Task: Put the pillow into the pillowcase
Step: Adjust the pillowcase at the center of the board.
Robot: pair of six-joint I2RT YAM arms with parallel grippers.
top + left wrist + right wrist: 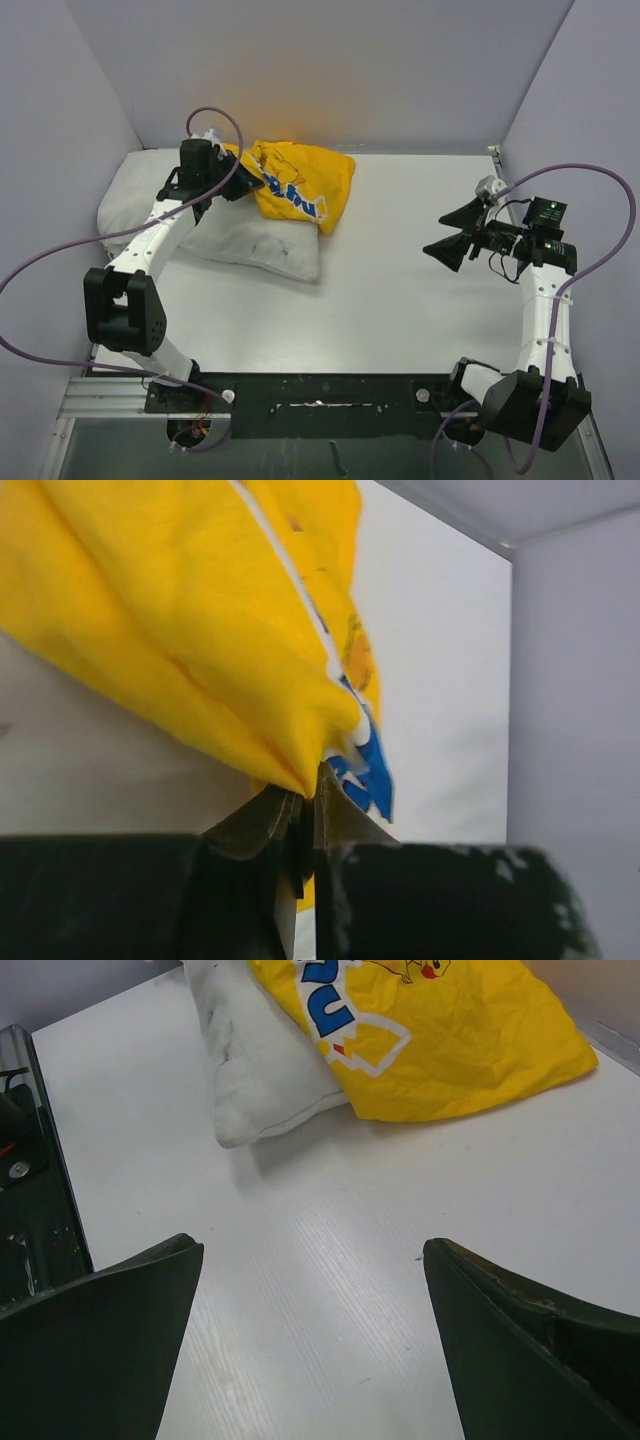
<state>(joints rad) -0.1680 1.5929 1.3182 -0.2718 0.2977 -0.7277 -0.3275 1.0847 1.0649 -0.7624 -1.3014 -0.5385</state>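
My left arm reaches across the plump white fabric pillow (255, 245) at the table's (400, 290) far left corner, hiding part of it, and the crumpled yellow printed pillowcase (305, 185) covers its far end. The left gripper (310, 785) pinches the pillowcase's edge, fingers closed on it. The right gripper (452, 232), near the right edge, stands wide apart and empty.

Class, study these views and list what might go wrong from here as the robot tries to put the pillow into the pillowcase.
1. The left gripper pinches only a bunched fold of the pillowcase; it may slip out, or both layers may be caught, keeping the mouth shut.
2. The pillowcase lies partly on the pillow, so pulling could drag the pillow.
3. The right gripper stands open far off, giving no help.
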